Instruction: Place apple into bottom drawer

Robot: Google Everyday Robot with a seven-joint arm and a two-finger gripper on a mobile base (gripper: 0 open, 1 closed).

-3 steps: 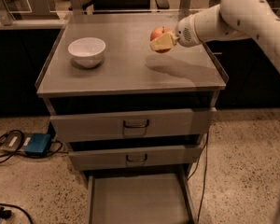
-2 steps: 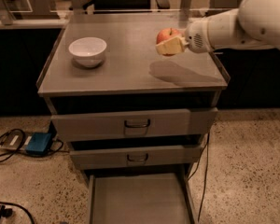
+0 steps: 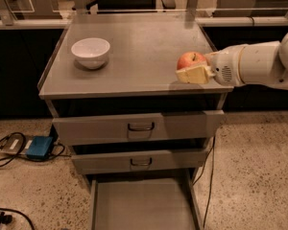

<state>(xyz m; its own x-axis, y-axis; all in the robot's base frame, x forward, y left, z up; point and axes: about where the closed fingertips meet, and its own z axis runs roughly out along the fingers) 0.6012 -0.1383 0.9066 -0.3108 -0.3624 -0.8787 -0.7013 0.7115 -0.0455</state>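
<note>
The red-orange apple [image 3: 191,60] is held in my gripper [image 3: 192,69], whose pale fingers [image 3: 194,74] are shut on it. The white arm reaches in from the right. The gripper holds the apple in the air over the front right part of the grey cabinet top [image 3: 134,51]. The bottom drawer [image 3: 144,206] is pulled open at the foot of the cabinet, a shallow grey tray with nothing in it, below and left of the apple.
A white bowl [image 3: 90,51] stands on the cabinet top at the left. The two upper drawers [image 3: 140,127] with dark handles are partly pulled out. A blue box [image 3: 40,147] and cables lie on the floor at the left.
My gripper has carried the apple forward, from above the back right of the top to its front right edge.
</note>
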